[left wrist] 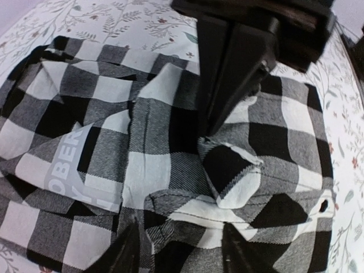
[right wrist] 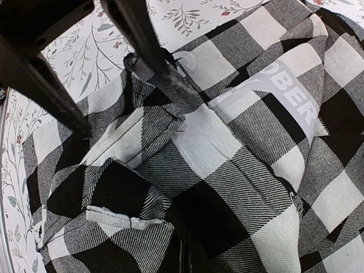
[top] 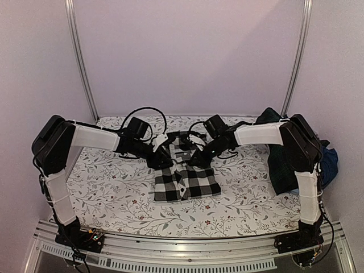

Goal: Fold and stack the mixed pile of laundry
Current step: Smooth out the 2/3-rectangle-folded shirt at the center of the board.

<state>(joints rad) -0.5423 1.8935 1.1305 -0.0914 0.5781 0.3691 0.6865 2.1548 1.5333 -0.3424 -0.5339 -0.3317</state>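
Floral-printed white table covering (top: 114,190) carries the work. My left gripper (top: 161,160) stands open above the black-and-white checked flannel shirt (top: 187,183) at frame centre. My right gripper (top: 197,160) pinches a fold, probably to steady it. The dark green plaid laundry pile (top: 280,165) waits at far right.

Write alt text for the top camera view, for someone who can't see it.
A partly folded black-and-white checked shirt lies mid-table on a white floral-printed cloth, with the left gripper and right gripper both down on its far half. A heap of dark green-navy garments sits at the right edge.
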